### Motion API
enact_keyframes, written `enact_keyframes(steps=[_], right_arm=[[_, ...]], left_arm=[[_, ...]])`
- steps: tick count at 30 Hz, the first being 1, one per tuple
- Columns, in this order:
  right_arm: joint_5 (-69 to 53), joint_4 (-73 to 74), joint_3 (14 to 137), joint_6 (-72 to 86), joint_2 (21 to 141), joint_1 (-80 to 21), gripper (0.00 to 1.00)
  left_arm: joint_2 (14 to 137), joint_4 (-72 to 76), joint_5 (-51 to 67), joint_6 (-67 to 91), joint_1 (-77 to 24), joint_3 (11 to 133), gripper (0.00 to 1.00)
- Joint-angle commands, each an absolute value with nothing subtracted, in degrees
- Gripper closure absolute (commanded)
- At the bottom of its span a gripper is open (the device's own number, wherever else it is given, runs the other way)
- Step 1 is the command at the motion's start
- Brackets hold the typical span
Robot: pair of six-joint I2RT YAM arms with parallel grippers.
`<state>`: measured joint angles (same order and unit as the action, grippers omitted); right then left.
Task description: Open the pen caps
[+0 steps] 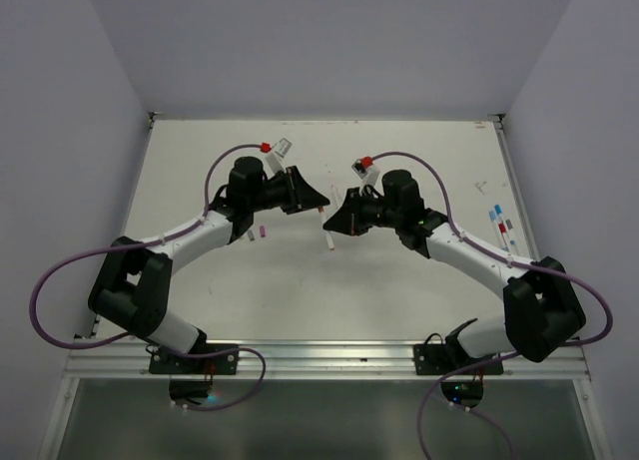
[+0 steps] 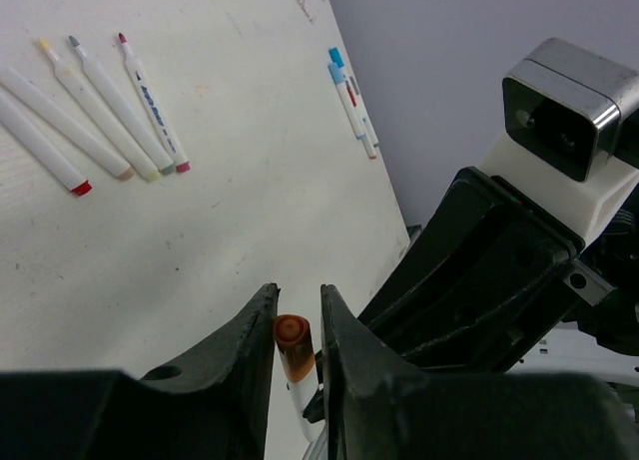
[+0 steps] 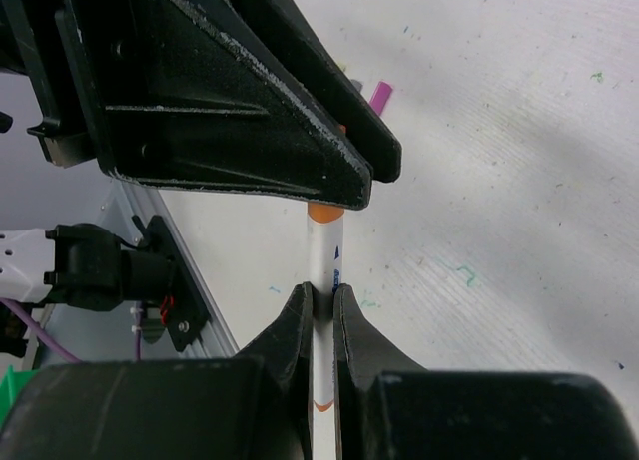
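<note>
One thin white pen [image 3: 324,255] with an orange cap [image 2: 294,346] is held by my right gripper above the table. My right gripper [image 3: 319,292] is shut on the white barrel. My left gripper [image 2: 298,292] is part open around the orange cap, which sits on the barrel's end. In the top view the two grippers, left [image 1: 320,207] and right [image 1: 328,221], meet tip to tip at the table's middle, with the pen [image 1: 330,242] showing just below them. A loose pink cap [image 1: 262,230] lies by the left arm and also shows in the right wrist view [image 3: 379,94].
Several white pens [image 2: 110,106] lie side by side on the table, uncapped tips up. Two blue-ended pens [image 2: 349,101] lie near the right edge, also seen from above [image 1: 497,223]. The table's metal front rail [image 1: 319,355] runs by the arm bases.
</note>
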<state>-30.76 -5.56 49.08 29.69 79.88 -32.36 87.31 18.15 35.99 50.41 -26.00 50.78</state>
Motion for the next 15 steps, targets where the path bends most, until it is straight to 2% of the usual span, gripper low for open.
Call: enact_keyframes(steps=[1, 4, 7, 9, 11, 12, 13, 15], right_arm=[[-27.69, -9.75, 51.77, 31.64, 78.93, -32.26, 1.00], [-28.12, -9.67, 52.03, 31.90, 79.19, -32.25, 1.00], [-27.69, -9.06, 52.21, 31.73, 79.10, -32.26, 1.00], [-27.86, -9.14, 51.94, 31.55, 78.75, -32.26, 1.00], [-28.21, -9.23, 51.94, 31.20, 78.84, -32.26, 1.00], [-28.47, -9.05, 52.03, 30.85, 79.10, -32.26, 0.91], [-28.82, -8.79, 52.12, 30.24, 79.28, -32.26, 0.63], [-31.19, -9.92, 52.03, 30.23, 80.50, -32.26, 0.52]], left_arm=[[85.34, 19.69, 37.71, 50.63, -26.37, 51.15, 0.73], [85.43, 19.51, 37.79, 50.54, -26.28, 51.15, 0.74], [85.25, 19.51, 37.71, 50.36, -26.28, 51.15, 0.83], [85.25, 19.51, 37.79, 50.36, -26.37, 51.24, 0.99], [85.08, 19.69, 37.97, 50.45, -26.37, 51.33, 1.00], [84.90, 19.77, 38.23, 50.45, -26.37, 51.24, 1.00], [84.82, 19.95, 38.41, 50.88, -26.37, 51.24, 1.00], [84.55, 20.83, 39.20, 51.41, -26.28, 51.06, 1.00]])
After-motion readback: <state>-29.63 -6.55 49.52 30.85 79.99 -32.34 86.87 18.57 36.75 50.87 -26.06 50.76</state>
